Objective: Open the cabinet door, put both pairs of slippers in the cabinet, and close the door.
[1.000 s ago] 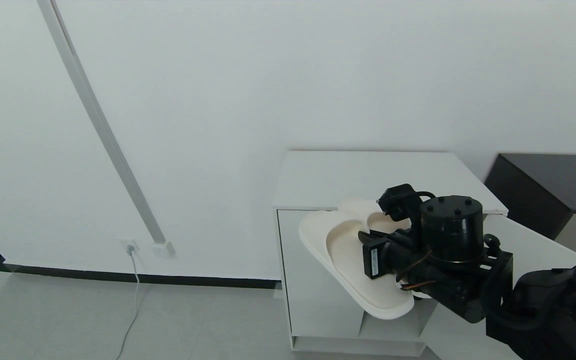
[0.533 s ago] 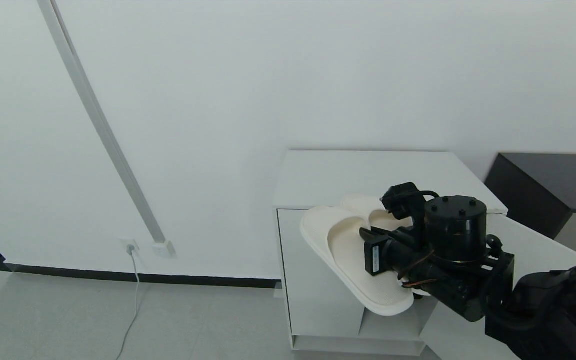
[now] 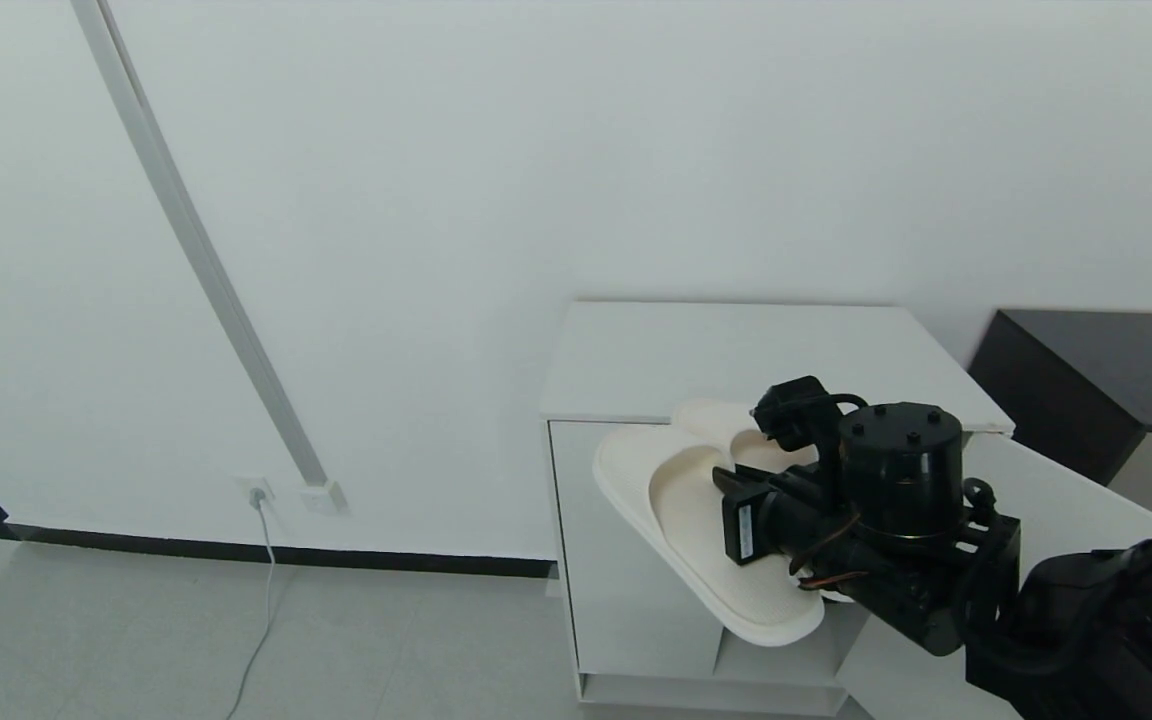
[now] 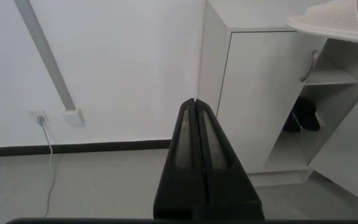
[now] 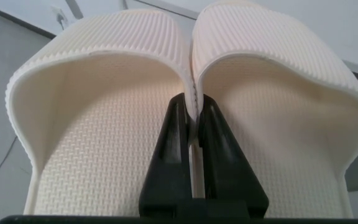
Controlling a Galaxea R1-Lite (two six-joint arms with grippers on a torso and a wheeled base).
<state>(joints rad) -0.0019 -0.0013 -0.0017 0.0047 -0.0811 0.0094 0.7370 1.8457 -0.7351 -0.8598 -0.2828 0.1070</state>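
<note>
Right tool (image 5: 193, 107) pinches two cream slippers (image 5: 98, 146) (one pair).

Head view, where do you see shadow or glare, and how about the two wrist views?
Head view: soft even light, no glare; shade under the slippers against the cabinet. Left wrist view: the cabinet's lower compartment is shadowed, and a dark thing there cannot be identified. Right wrist view: slippers evenly lit, thin shadow at the right gripper.

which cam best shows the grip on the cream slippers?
Right wrist view: the slippers face the camera, right end effector shut on their touching inner edges. Head view has them partly blocked; left wrist view catches a sole edge.
</note>
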